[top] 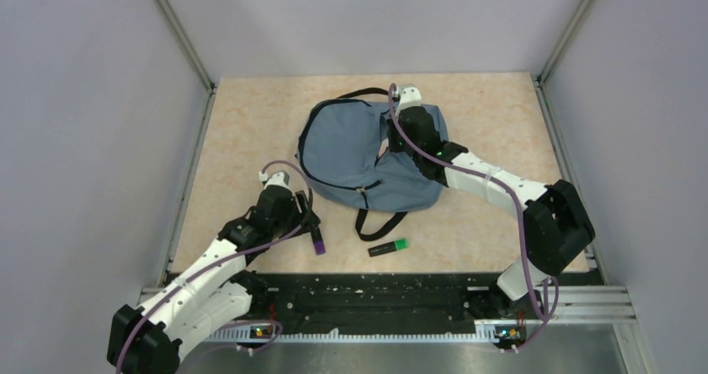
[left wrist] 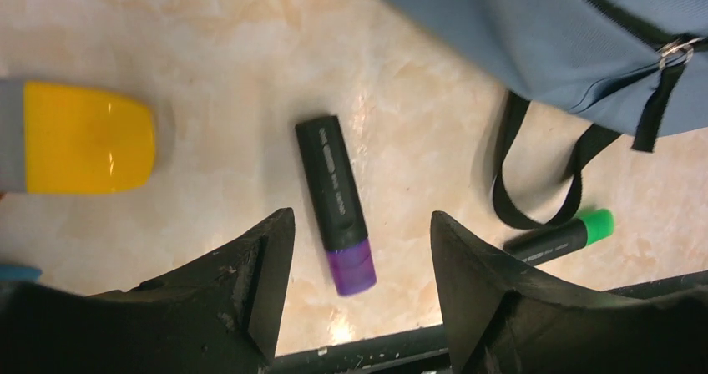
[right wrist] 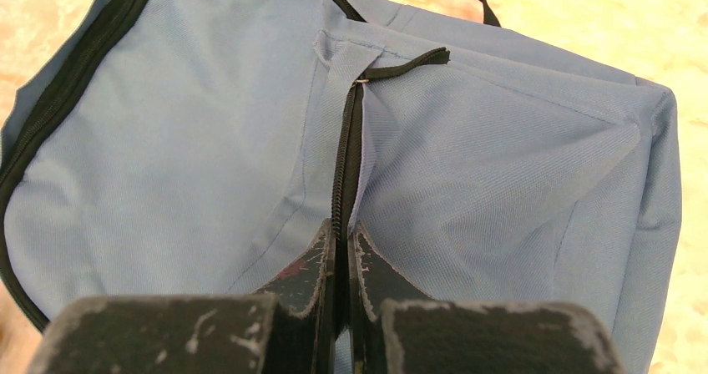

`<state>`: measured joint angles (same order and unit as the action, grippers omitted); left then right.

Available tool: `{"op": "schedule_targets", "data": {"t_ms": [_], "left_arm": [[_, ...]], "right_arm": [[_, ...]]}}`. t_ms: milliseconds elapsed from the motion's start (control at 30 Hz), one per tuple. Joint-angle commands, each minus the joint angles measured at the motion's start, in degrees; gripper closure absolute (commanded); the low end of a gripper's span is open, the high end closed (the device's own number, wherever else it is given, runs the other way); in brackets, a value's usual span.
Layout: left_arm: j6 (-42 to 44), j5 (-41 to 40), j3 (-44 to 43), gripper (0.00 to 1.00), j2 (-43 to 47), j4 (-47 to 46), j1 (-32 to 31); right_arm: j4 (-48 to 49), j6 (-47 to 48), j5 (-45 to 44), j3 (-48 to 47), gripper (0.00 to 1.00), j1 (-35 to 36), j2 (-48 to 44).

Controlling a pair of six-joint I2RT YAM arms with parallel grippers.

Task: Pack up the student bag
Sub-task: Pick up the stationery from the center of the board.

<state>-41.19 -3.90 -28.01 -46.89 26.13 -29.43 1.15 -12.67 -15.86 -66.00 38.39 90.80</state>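
The slate-blue student bag (top: 359, 153) lies flat mid-table with black zippers and straps. My right gripper (top: 389, 144) sits on the bag's right side. In the right wrist view it (right wrist: 342, 228) is shut on the bag's black zipper edge (right wrist: 349, 140), with blue fabric (right wrist: 192, 140) on both sides. My left gripper (top: 311, 217) is open and empty just above the table, left of the bag. In the left wrist view its jaws (left wrist: 361, 217) stand wide apart on either side of a black highlighter with a purple cap (left wrist: 336, 203) lying on the table.
A black highlighter with a green cap (top: 388, 246) lies near the front edge, also seen in the left wrist view (left wrist: 561, 234) beside a black strap loop (left wrist: 509, 182). A yellow-tipped grey object (left wrist: 88, 138) lies left of the purple highlighter. Walls enclose three sides.
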Motion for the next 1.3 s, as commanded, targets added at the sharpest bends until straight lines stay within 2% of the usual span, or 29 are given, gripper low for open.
{"op": "schedule_targets", "data": {"t_ms": [0, 300, 1000, 1100, 1267], "left_arm": [[-5.7, -2.8, 1.3, 0.35, 2.2, 4.9, -2.0], [-7.1, -3.9, 1.9, 0.35, -3.5, 4.9, -6.2], [-5.2, -1.8, 1.0, 0.36, -13.2, -3.7, -8.7], [-5.2, -2.6, 0.8, 0.37, -13.8, -4.0, -9.1], [-5.4, -4.7, -0.1, 0.47, -15.2, -0.8, -9.3]], "right_arm": [[5.4, -0.5, 0.4, -1.0, 1.00, -0.6, -2.8], [5.6, -1.0, 1.0, -1.1, 1.00, -0.7, -2.4], [5.5, -1.2, 1.1, -0.4, 1.00, -0.8, -2.6], [5.3, -1.2, 1.1, -0.5, 1.00, -0.8, -2.6], [5.3, -1.3, 1.3, -0.5, 1.00, -0.8, -2.4]]}}
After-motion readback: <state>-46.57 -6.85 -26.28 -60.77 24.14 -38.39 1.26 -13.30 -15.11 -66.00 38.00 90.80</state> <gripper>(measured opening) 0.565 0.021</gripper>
